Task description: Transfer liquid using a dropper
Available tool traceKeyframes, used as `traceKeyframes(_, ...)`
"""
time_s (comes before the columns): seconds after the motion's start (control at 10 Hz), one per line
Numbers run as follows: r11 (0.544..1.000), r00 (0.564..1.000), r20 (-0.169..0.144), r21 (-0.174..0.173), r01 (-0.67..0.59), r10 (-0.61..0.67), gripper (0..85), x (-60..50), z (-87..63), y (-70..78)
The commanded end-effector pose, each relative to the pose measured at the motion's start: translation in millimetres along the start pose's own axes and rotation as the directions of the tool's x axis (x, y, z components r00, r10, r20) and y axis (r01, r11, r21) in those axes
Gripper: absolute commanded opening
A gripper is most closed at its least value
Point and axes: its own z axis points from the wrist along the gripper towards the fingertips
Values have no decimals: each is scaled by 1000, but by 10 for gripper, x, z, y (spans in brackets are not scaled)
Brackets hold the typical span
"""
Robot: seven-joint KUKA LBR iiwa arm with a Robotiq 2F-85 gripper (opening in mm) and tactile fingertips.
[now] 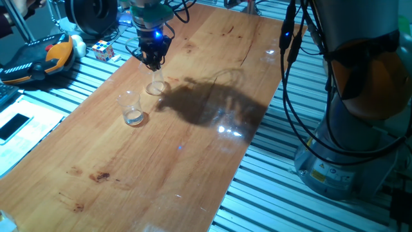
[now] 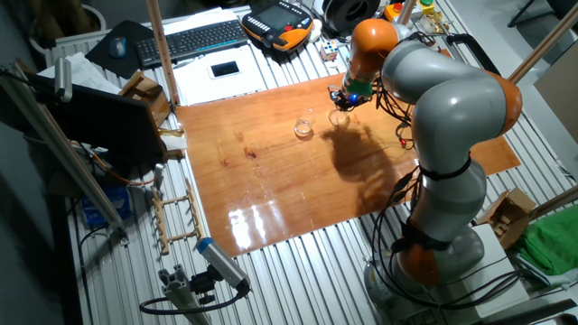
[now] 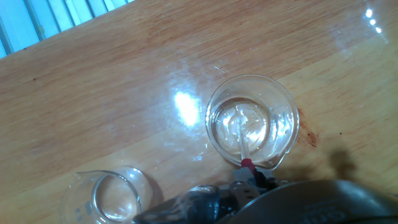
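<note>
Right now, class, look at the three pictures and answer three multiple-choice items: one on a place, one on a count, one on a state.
1. Where does the dropper's tip point?
A. Into the glass under the gripper
B. At the bare wood
C. Into the far glass

2. How many clear glasses are on the table?
A. One
B. Two
C. Four

3. How do the glasses stand?
A. Both tipped over
B. One stacked in the other
C. Both upright, apart

Answers:
1. A. In the hand view the dropper runs from its red end down inside the near glass, below the gripper.
2. B. Only the near glass and a second glass show on the table.
3. C. Both open mouths face up, with wood between them.
</note>
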Motion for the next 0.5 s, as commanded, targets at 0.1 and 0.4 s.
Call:
traceKeyframes(0.1, 1000, 1000, 5, 5, -4, 4, 140, 3, -4, 1)
traceKeyframes(0.4, 1000, 1000, 9, 8, -6, 6, 137, 15, -13, 10)
